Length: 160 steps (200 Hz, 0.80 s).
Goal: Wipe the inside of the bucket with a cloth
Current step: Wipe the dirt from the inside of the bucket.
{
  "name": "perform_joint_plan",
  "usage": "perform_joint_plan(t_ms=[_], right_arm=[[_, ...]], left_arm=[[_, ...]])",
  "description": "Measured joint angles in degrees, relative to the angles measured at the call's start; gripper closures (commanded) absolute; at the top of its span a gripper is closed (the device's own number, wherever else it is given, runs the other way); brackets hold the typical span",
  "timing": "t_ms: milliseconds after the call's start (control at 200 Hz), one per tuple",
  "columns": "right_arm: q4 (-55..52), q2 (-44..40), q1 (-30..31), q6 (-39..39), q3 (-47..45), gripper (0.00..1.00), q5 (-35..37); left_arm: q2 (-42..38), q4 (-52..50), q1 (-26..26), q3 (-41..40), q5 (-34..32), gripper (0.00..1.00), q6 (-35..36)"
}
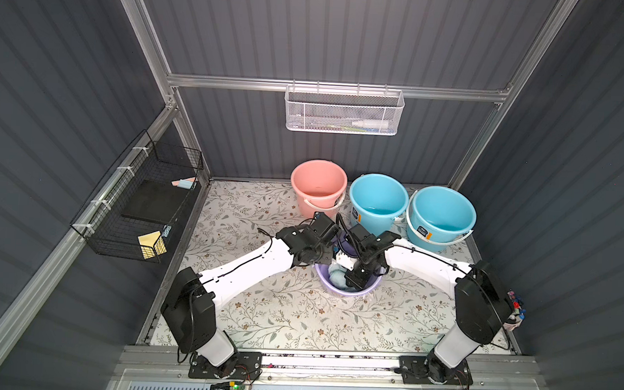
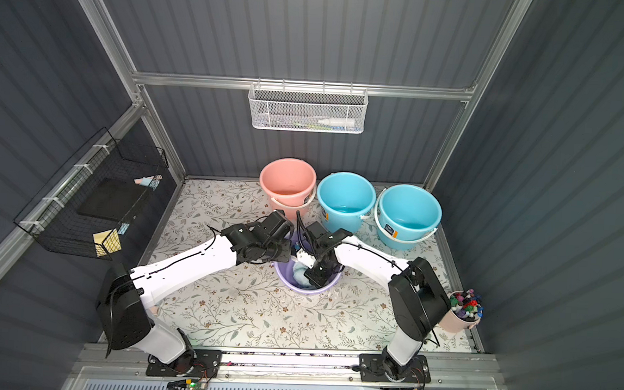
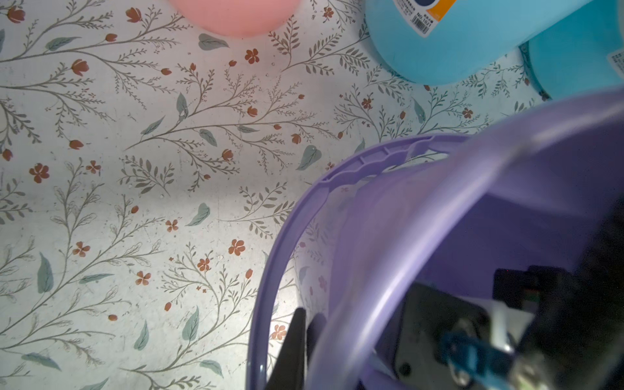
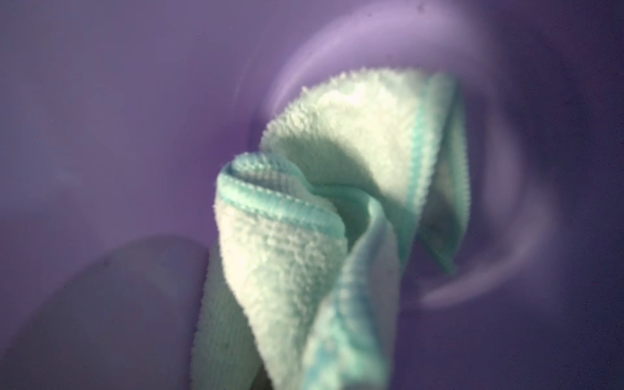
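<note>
Both top views are evenly lit from overhead: the floral table (image 1: 282, 319) is bright, the walls (image 1: 348, 40) around it are dim, and soft shadows are cast beside the purple bucket (image 1: 322, 279). In the left wrist view, the bucket's near wall is blurred and a pale glare is seen on the table beside it. Inside the bucket, the cloth (image 4: 354, 135) is brightly lit, its nearest folds defocused.

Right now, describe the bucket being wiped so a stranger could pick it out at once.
On the floral table, a pink bucket and two blue buckets line the back wall. In front of them, near the table's middle, stands the purple bucket. It alone is purple, and it alone holds a cloth.
</note>
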Motion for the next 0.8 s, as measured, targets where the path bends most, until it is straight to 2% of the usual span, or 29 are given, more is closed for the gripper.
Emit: perform_joint_plan(t_ms=[160,390,605,800], right_arm=[[6.8,-0.1,-0.5,5.7,-2.8,1.00,-6.5],[20.1,-8.8,-0.6,13.7,-10.1,1.00,-7.2],[23.8,-19.4,-0.6,13.4,-11.0,1.00,2.6],[22.6,-27.0,-0.6,5.4,-10.3,1.00,13.2]], left_arm=[[-0.2,-0.8,0.6,0.0,-0.2,1.00,0.0],[-0.4,-1.0,0.6,0.0,-0.5,1.00,0.0],[-0.5,-1.0,0.6,0.0,-0.5,1.00,0.0],[-1.0,-0.9,0.6,0.0,-0.5,1.00,0.4]])
